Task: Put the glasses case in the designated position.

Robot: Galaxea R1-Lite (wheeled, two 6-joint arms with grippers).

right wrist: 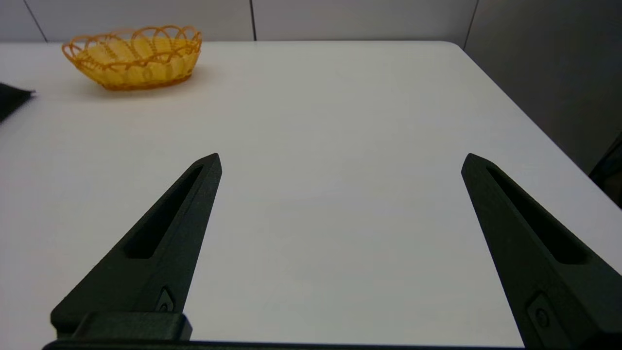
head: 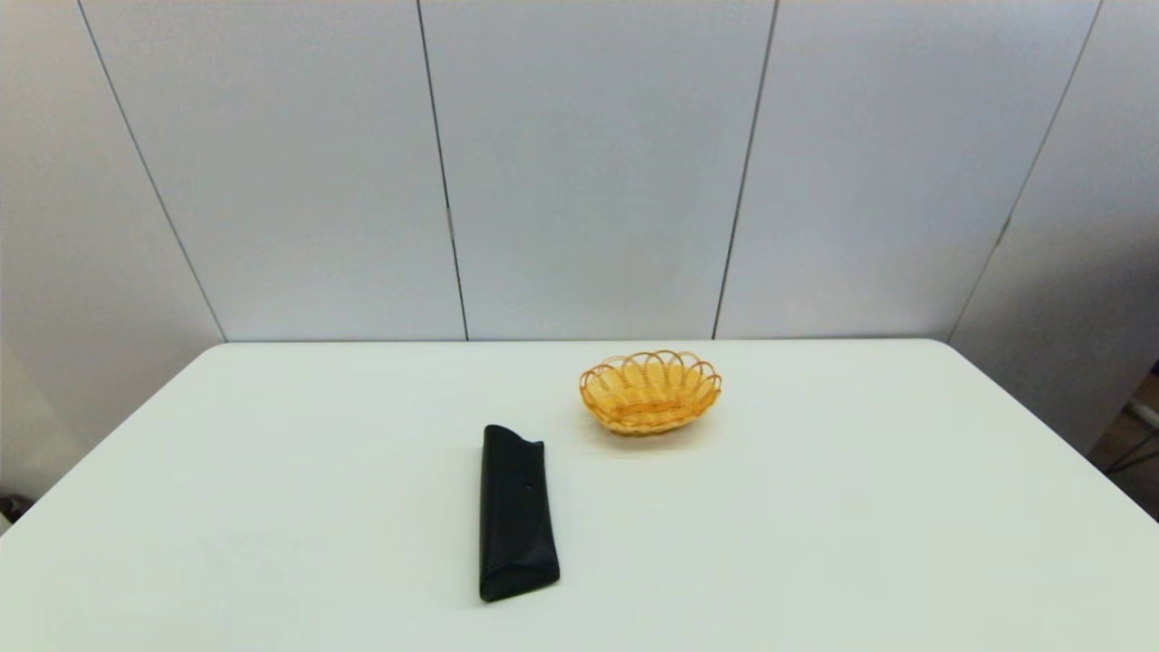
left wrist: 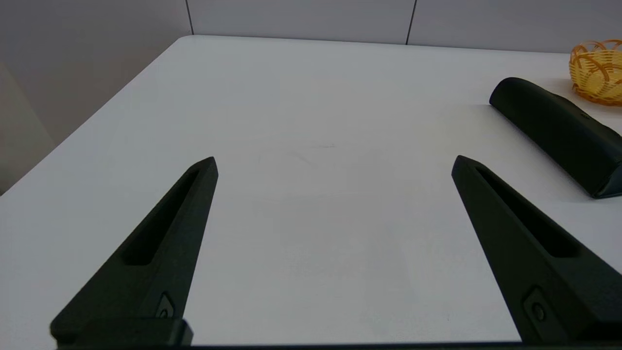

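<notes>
The glasses case (head: 514, 512), a long matte black pouch, lies flat on the white table (head: 272, 507) slightly left of centre, its length running front to back. The left wrist view shows the glasses case (left wrist: 559, 133) off to one side of my left gripper (left wrist: 335, 160), which is open over bare tabletop with nothing between its fingers. My right gripper (right wrist: 342, 158) is open too, over bare table, and only a corner of the glasses case (right wrist: 12, 99) enters that view. Neither arm appears in the head view. The designated position has no mark that I can see.
A small yellow wicker basket (head: 650, 391) stands behind and right of the case; the basket (left wrist: 597, 73) also shows in the left wrist view and the basket (right wrist: 133, 56) in the right wrist view. Grey wall panels (head: 589, 163) close off the table's far edge.
</notes>
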